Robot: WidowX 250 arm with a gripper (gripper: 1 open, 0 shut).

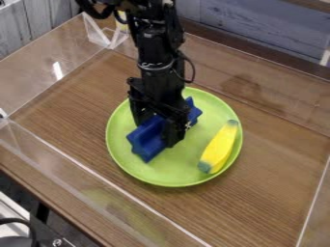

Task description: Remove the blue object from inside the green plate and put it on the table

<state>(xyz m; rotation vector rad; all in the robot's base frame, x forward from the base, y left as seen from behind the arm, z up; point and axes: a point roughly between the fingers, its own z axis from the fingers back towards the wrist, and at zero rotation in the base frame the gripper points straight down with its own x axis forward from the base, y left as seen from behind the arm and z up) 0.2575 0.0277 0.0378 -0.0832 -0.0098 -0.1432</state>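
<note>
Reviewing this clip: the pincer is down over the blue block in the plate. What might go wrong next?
The pincer sits on the blue object inside the green plate; its grip looks off-centre, so the block may tilt or slip when lifted. The yellow piece lies close beside it and might get nudged. The plate may shift too.

A brown wood-grain tabletop (pixel 77 121) fills most of the frame, its grain running diagonally from the upper left toward the lower right. Clear acrylic walls (pixel 37 60) edge it on all visible sides; the left panel catches pale reflections, and the near panel (pixel 142 214) crosses the lower part of the frame as a hazy, glossy band. Beyond the far wall, in the upper right of the frame, stands a grey-blue horizontally planked surface (pixel 264 27). At the lower left corner a strip of pale floor or wall shows below the table edge, too blurred to tell which. The light is even and soft.
</note>
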